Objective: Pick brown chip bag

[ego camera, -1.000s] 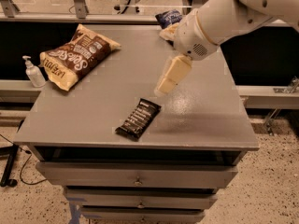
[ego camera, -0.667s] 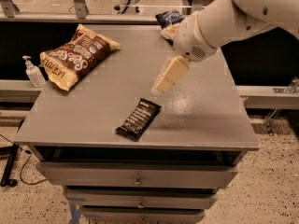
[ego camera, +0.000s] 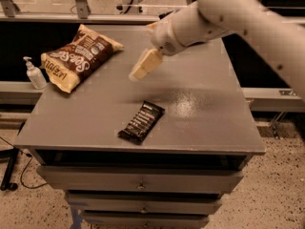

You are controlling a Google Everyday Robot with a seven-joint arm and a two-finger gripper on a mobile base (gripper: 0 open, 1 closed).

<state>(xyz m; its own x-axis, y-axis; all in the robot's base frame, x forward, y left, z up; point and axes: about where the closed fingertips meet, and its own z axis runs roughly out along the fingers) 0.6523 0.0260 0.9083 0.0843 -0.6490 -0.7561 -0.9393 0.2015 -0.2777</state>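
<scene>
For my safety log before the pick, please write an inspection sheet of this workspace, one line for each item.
Surface: grey cabinet top, flat, with a shiny patch near the middle.
Job's things: brown chip bag lies at the far left corner, untouched.
Clutter: black snack bar near the front edge, apart from the bag.
Grippers: gripper hovers above the top, right of the bag, not touching it.
Cables: thin dark cable on the floor, left.
Surroundings: pump bottle on the left ledge; drawers below.
</scene>
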